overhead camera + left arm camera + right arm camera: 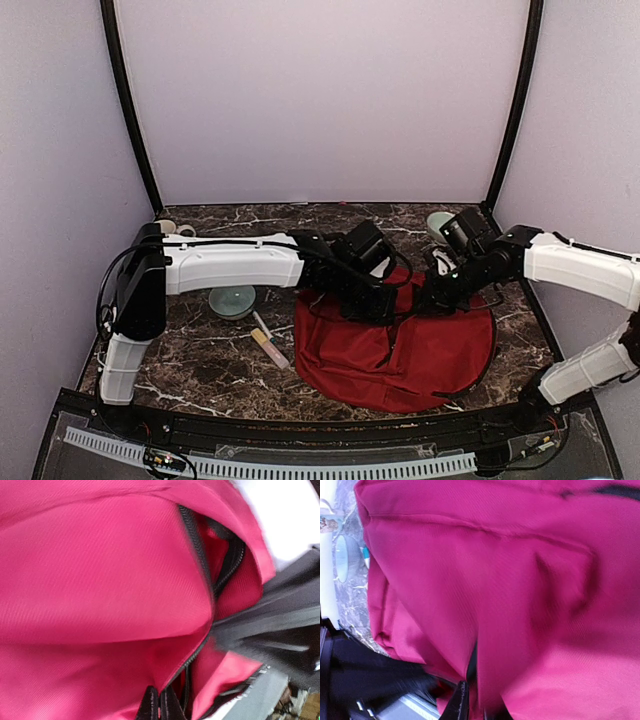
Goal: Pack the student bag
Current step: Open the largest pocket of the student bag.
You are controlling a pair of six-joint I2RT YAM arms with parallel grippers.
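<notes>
The student bag (420, 350) is soft woven cloth — dark red, matt, with a fine ribbed weave; its zipper (197, 545) is dark and toothed. The table (200, 370) looks like polished dark marble, the arm shells (230, 265) smooth white plastic

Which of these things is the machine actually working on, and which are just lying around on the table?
In the job: student bag; left pincer, shut on the bag by its zip; right pincer, against the bag's cloth.
Lying about: pale green bowl; second bowl at the back; white mug; pen; pinkish tube. The last two may be meant for packing.
</notes>
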